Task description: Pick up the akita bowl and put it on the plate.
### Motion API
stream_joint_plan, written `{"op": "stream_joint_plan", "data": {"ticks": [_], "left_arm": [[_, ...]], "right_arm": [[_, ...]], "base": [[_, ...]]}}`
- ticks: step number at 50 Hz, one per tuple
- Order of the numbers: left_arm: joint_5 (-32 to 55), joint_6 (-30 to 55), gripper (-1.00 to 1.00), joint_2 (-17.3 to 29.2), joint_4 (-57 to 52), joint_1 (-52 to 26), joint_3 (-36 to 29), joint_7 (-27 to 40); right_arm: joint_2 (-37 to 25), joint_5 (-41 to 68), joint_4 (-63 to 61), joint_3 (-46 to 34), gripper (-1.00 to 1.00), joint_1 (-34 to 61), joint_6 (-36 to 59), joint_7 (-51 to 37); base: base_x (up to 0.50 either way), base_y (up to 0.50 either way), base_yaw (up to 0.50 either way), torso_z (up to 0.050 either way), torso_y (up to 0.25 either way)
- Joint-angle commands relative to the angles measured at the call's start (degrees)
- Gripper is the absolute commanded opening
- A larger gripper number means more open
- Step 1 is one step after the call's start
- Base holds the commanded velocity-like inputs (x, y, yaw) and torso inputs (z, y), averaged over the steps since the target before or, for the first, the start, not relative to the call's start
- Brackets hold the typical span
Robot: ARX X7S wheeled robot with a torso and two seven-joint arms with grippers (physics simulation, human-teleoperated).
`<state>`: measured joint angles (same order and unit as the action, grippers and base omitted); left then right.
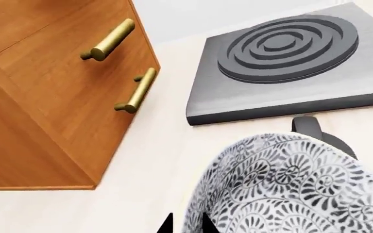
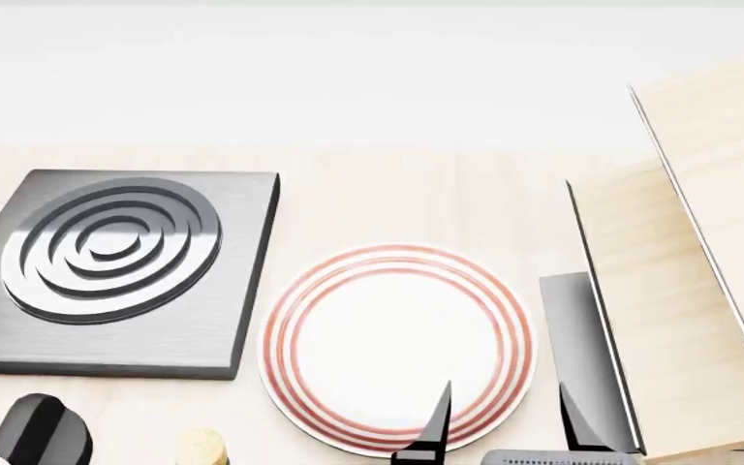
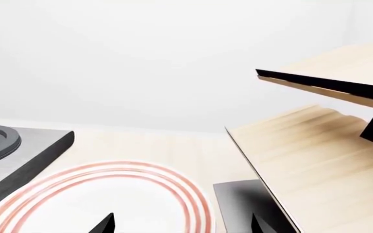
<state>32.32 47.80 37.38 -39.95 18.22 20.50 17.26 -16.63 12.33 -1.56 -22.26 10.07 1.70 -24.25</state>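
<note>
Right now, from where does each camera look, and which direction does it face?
Head view: from the head, down at the plate and stove plate; right gripper tips at the bottom edge.
Left wrist view: close over the akita bowl, facing the wooden cabinet.
Right wrist view: low over the plate, facing the wooden rack.
All three share the stove plate.

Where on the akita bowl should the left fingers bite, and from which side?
Take the akita bowl by its rim, coming down from above with one finger inside the wall and one outside. It is deep and round, probably too wide to span, and it sits tilted in the left wrist view. Approach from the side away from the stove plate, where the table looks clearer.
</note>
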Motion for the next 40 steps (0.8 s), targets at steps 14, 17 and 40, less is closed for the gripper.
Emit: {"op": "stream_joint_plan", "data": {"ticks": [14, 17, 40], "left_arm": [[9.67, 4.82, -1.00, -1.21, -10.16, -1.60, 15.41, 2.09], [10.14, 4.86, -1.00, -1.19, -10.54, -1.68, 16.10, 2.15], [14.34, 6.83, -1.00, 0.87, -12.96, -5.55, 21.24, 5.31]], "right_arm": [[-0.20, 0.23, 0.22, -0.42, 1.00, 0.40, 0.15, -0.24], [-0.23, 0.29, 0.13, -0.47, 1.00, 0.41, 0.15, -0.24], [-0.37, 0.58, 0.67, -0.77, 1.00, 0.57, -0.33, -0.36]], "base": [[0.00, 0.00, 0.00, 0.000, 0.000], [0.00, 0.00, 0.00, 0.000, 0.000], [0.00, 0.00, 0.00, 0.000, 0.000]]}}
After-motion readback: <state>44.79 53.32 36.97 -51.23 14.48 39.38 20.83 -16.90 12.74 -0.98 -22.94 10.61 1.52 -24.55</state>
